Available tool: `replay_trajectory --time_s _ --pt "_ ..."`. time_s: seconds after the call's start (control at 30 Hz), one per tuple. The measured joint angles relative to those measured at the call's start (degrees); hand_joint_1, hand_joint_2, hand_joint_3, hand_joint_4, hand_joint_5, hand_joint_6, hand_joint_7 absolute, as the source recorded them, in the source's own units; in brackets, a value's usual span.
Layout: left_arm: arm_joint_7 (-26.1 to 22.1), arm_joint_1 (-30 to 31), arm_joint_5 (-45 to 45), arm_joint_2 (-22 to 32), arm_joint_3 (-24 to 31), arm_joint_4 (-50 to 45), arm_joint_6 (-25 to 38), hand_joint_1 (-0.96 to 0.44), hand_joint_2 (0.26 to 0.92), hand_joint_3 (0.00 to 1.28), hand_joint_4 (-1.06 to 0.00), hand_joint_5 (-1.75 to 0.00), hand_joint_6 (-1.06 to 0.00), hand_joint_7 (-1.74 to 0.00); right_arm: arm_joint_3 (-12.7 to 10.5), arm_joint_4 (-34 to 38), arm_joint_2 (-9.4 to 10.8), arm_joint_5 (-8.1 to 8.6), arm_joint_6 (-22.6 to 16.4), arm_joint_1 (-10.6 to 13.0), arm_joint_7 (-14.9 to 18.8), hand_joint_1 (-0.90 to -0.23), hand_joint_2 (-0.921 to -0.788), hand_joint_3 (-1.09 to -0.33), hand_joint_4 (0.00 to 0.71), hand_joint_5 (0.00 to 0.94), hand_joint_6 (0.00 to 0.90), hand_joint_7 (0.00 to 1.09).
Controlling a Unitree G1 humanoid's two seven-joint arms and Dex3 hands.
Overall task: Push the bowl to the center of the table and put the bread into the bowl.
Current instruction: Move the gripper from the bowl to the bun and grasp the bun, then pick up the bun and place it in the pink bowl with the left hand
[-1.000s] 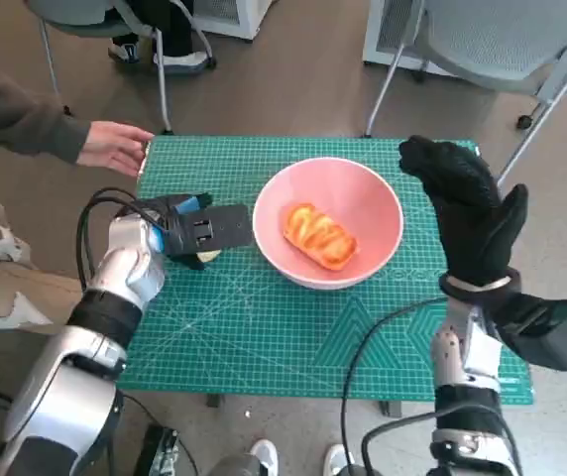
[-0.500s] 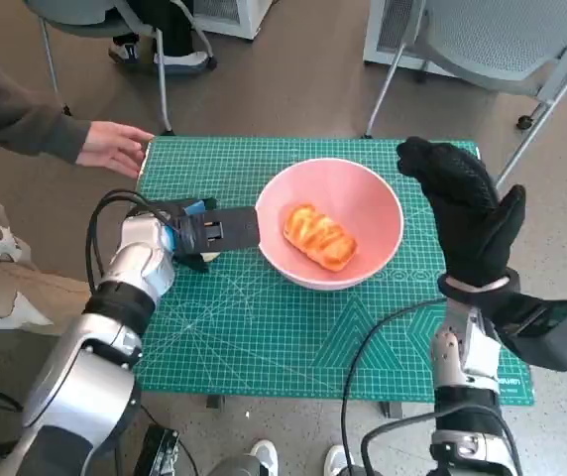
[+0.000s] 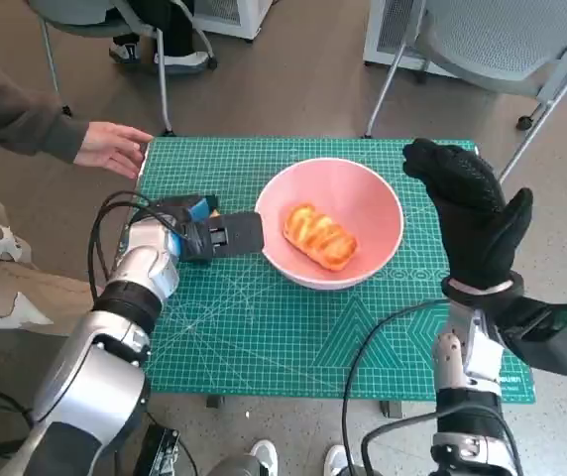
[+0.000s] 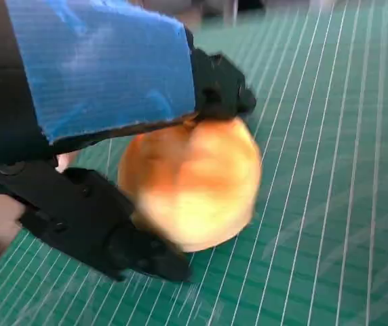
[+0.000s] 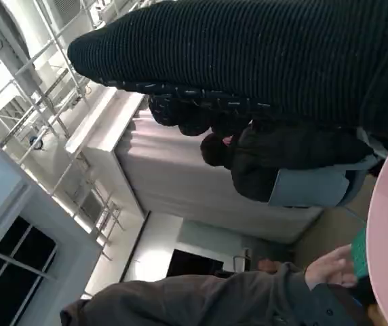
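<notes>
Blue-taped left hand [image 4: 106,102], black fingers [image 4: 85,217] gripping golden bread [image 4: 194,180], green mat [image 4: 330,204]

Two pale silver-grey forearms, segmented, ringed with black bands near the wrists. Left hand [image 3: 209,234] black and blocky, blue tape [image 4: 102,64] across its back, black cable [image 3: 100,223] looping beside it. Right hand [image 3: 474,213] sheathed in black ribbed knit glove; black box [image 3: 551,335] mounted by the wrist, dark cables trailing below.

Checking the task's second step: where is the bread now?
In the head view, one bread lies inside the pink bowl mid-table, between the left hand and right hand.
</notes>
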Motion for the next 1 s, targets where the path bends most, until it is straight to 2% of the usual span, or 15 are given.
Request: replay_trajectory --time_s 0.17,0.27,0.4,0.47,0.57,0.6,0.63,0.7,0.83,1.0 --pt "1.7 0.7 0.1 0.0 -0.3 0.0 -0.9 0.38 0.625 0.8 -0.49 -1.59 -0.59 -0.32 -0.1 0.0 -0.1 0.0 0.0 0.2 0.0 -0.651 -0.921 -0.754 0.237 0.002 0.09 0.51" --pt "0.7 0.7 0.1 0.0 -0.3 0.0 -1.0 0.38 0.652 0.73 -0.51 -1.55 -0.58 -0.33 -0.2 0.0 -0.2 0.02 0.0 0.2 0.0 -0.648 -0.921 -0.753 0.237 0.002 0.093 0.51" --pt "-0.7 0.6 0.0 0.2 -0.2 -0.1 -1.0 0.38 0.664 0.69 -0.52 -1.53 -0.56 -0.32 -0.2 0.2 -0.2 0.05 0.0 0.2 0.0 -0.647 -0.921 -0.754 0.237 0.002 0.093 0.5" --pt "-0.9 0.6 0.0 0.2 -0.2 -0.1 -1.0 0.38 0.668 0.69 -0.52 -1.52 -0.57 -0.32 -0.2 0.2 -0.2 0.05 0.0 0.2 0.0 -0.646 -0.921 -0.754 0.236 0.001 0.093 0.5" --pt "-0.9 0.6 -0.3 0.3 -0.1 -0.2 -1.4 0.38 0.674 0.68 -0.52 -1.53 -0.65 -0.37 -0.2 0.3 -0.2 0.04 0.0 0.2 0.0 -0.646 -0.921 -0.756 0.235 0.0 0.093 0.5" --pt "-0.9 0.6 -0.5 0.4 0.1 -0.2 -1.6 0.24 0.714 0.59 -0.52 -1.46 -0.61 -0.71 -0.2 0.3 -0.2 0.03 0.0 0.2 0.0 -0.646 -0.921 -0.756 0.234 0.0 0.092 0.5" --pt "-0.8 0.6 -0.8 0.5 0.2 -0.4 -1.9 0.16 0.742 0.53 -0.52 -1.43 -0.58 -0.93 -0.2 0.4 -0.2 0.03 0.0 0.2 0.0 -0.646 -0.921 -0.757 0.234 0.0 0.092 0.5" --pt "-0.6 0.6 -1.2 0.9 0.7 -0.9 -2.4 0.08 0.756 0.48 -0.52 -1.5 -0.63 -0.95 -0.2 0.4 -0.2 0.03 0.0 0.2 0.0 -0.647 -0.921 -0.757 0.234 0.0 0.092 0.5" --pt "-0.7 0.9 -1.8 2.2 1.7 -3.3 -2.8 0.02 0.722 0.5 -0.51 -1.57 -0.71 -0.93 -0.1 0.4 -0.2 0.04 0.0 0.1 0.0 -0.649 -0.921 -0.758 0.233 0.0 0.092 0.5" --pt "-0.6 3.3 -3.0 5.4 4.3 -13.6 -2.8 0.01 0.659 0.57 -0.56 -1.56 -0.75 -0.93 -0.1 0.4 -0.2 0.04 0.0 0.1 0.1 -0.649 -0.921 -0.759 0.232 0.0 0.091 0.5"
